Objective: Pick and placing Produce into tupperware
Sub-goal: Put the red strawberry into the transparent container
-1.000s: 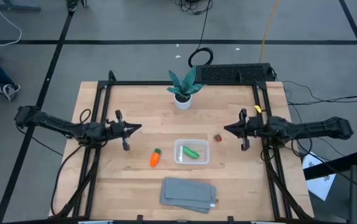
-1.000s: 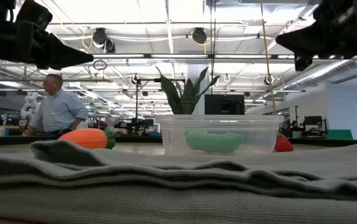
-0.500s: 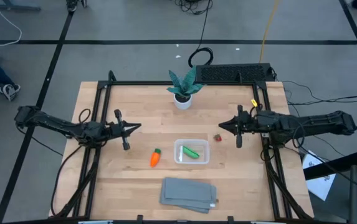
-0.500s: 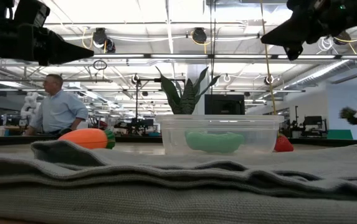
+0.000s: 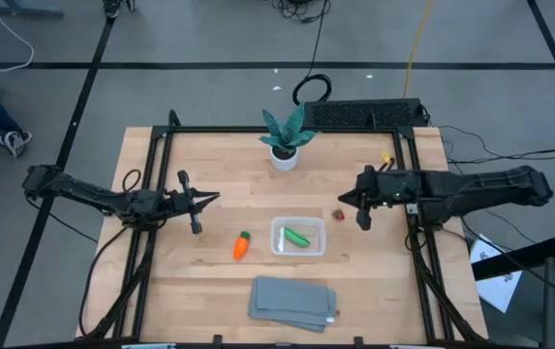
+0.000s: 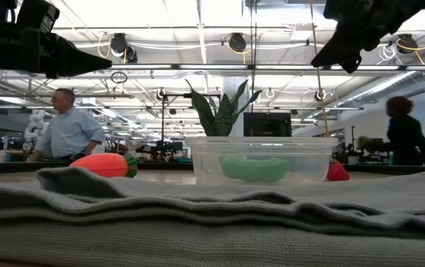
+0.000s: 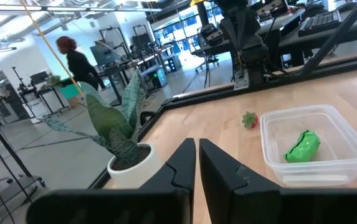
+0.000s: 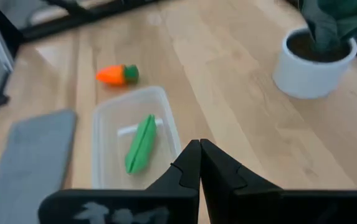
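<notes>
The clear tupperware [image 5: 298,237] stands on the table's middle with the green pod [image 5: 298,237] lying inside it. The orange carrot [image 5: 241,246] lies on the wood to its left. The tiny red berry [image 5: 338,214] lies to its right. My right gripper [image 5: 343,201] hovers shut just beyond the berry, above the table; in its wrist view [image 8: 199,149] the tupperware [image 8: 134,146], pod [image 8: 141,143] and carrot [image 8: 117,74] show, while the berry is hidden. My left gripper [image 5: 214,199] waits shut, high over the table's left part.
A teal-leaved plant in a white pot [image 5: 285,136] stands at the far edge. A folded grey cloth [image 5: 293,301] lies near the front edge, filling the low view's foreground [image 6: 212,222]. Black frame rails run along both table sides. People move in the room behind.
My right gripper has moved toward the table's left, closer to the red berry and the tupperware, staying shut and above the table. The produce and the tupperware have not moved.
</notes>
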